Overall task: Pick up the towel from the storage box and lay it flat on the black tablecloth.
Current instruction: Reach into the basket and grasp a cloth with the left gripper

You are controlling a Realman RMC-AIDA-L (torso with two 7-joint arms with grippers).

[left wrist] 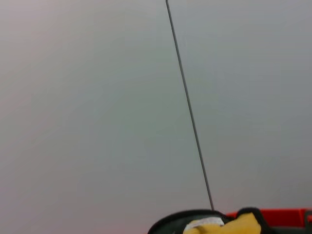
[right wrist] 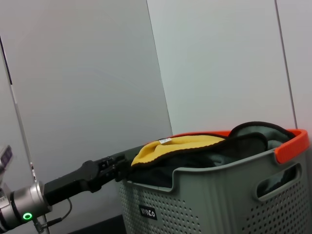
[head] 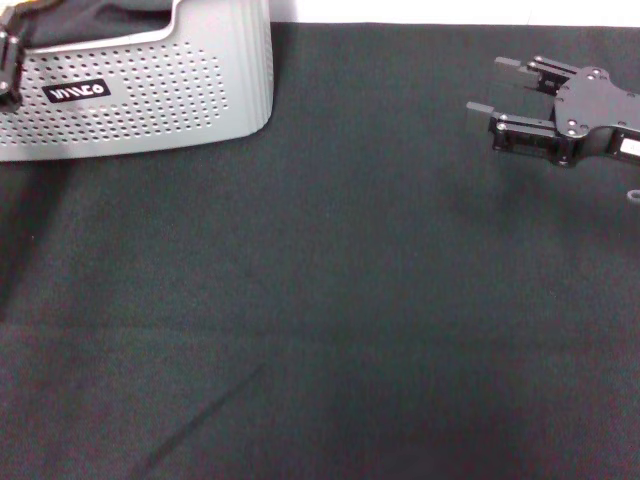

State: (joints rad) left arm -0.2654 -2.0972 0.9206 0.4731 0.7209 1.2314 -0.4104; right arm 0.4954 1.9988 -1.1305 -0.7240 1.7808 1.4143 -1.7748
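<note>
The light grey perforated storage box [head: 160,90] stands at the far left of the black tablecloth [head: 330,300]. In the right wrist view the box [right wrist: 219,200] holds the towel [right wrist: 180,146], yellow face up with a small white tag, heaped over its top. My left gripper [right wrist: 122,168] reaches in at the box's rim and touches the towel's edge; in the head view it shows at the left edge [head: 8,65]. The left wrist view shows the towel [left wrist: 234,225] close below. My right gripper [head: 495,88] is open and empty above the tablecloth's far right.
A dark cloth [right wrist: 195,163] lies under the towel in the box, which has an orange rim [right wrist: 292,141]. A pale wall stands behind the box.
</note>
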